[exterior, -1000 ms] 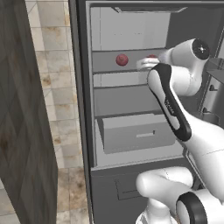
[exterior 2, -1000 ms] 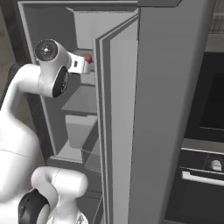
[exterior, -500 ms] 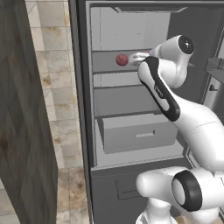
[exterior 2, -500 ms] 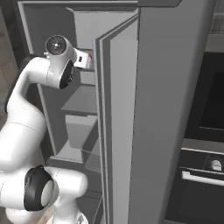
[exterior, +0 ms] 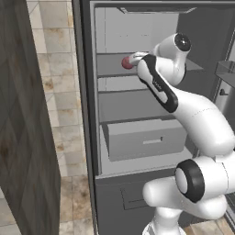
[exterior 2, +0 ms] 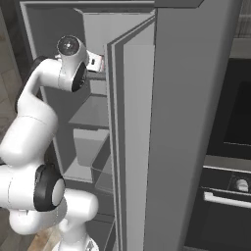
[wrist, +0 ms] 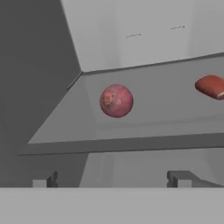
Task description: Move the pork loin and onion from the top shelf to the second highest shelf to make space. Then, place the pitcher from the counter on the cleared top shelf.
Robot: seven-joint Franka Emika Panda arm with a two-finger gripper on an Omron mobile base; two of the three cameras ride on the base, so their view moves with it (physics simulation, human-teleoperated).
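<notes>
Fridge interior: top shelf point(wrist: 131, 127) carries onion point(wrist: 116, 101) w/ pork loin point(wrist: 211, 86) well apart; fingers point(wrist: 181, 178) released, just outside shelf edge.

I found no text, label, brand or number that I could read on anything, in any of my camera views.

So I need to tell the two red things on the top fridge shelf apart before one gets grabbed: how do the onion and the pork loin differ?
The onion is a round, smooth, dark red ball; the pork loin is a flatter, elongated lump of brighter red. In the hand view the onion sits near the middle, straight ahead of the gripper, while the pork loin lies off to the right edge, partly cut off. Both rest on the top shelf, apart from each other and untouched.
</notes>
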